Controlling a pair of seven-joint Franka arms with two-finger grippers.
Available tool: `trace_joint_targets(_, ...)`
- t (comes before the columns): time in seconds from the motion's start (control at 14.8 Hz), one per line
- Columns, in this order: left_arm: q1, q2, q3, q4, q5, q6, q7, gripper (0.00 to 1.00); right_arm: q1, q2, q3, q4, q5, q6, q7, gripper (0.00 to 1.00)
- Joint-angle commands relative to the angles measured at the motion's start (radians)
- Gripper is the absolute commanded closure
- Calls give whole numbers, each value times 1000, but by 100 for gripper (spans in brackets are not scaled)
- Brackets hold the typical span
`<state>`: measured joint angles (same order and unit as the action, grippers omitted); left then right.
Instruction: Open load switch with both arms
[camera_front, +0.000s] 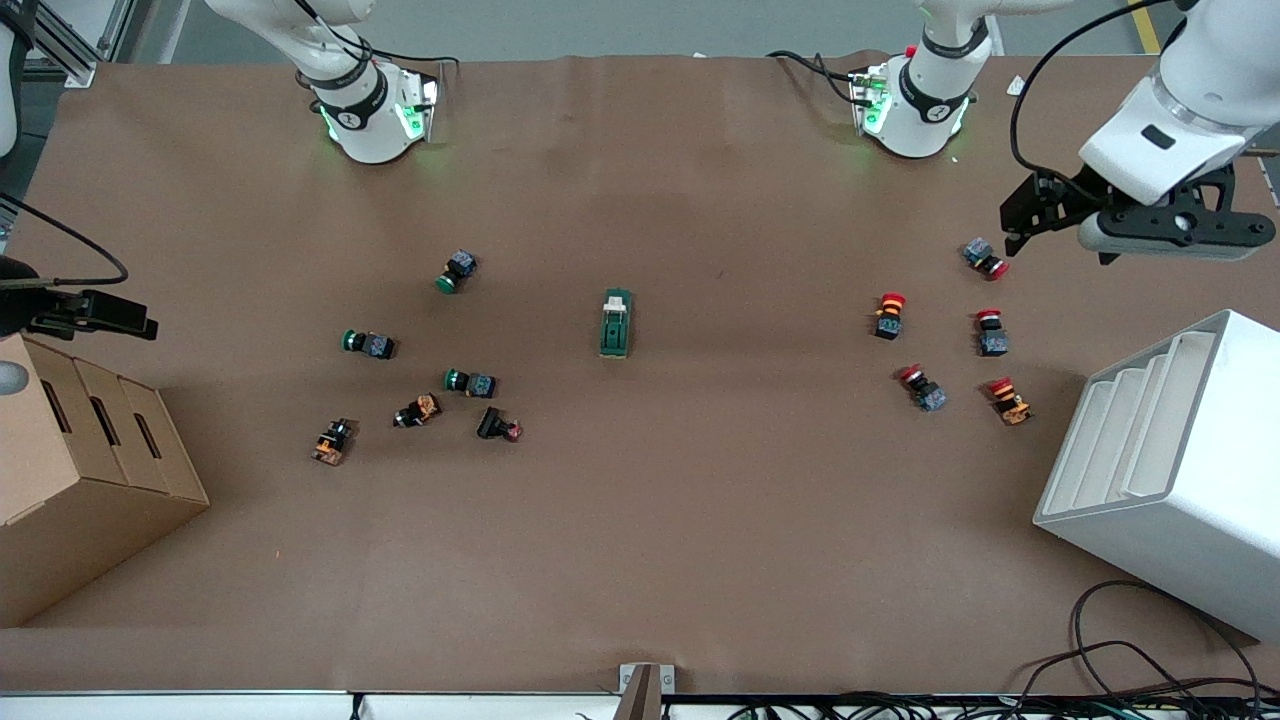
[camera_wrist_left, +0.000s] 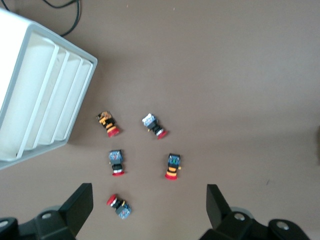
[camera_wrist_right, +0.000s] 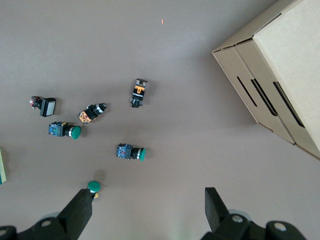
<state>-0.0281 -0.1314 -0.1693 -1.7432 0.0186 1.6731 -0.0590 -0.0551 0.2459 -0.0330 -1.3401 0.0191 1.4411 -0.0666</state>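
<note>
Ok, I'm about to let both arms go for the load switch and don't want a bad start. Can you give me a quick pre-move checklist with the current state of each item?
1. Load switch in sight, lying alone mid-table: ok.
2. Space around it free of the green push buttons and red push buttons: ok.
3. Left end effector open, holding nothing: ok.
4. Right end effector open, holding nothing: ok.
5. Either end effector over the switch: not ok; the left is up over the red buttons, the right at its own end by the cardboard box.
6. Toggle lever position: cannot tell.
</note>
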Motion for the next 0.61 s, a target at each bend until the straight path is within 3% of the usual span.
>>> trace_joint_targets(0.0, -6, -68, 43, -70, -38, -4, 42, 0, -20, -37, 15, -2, 5, -50, -2, 0)
trace_joint_targets(0.54, 1, -82, 48, -59, -43, -43, 47, 0, -17, -141, 15, -62, 12, -73, 25, 0)
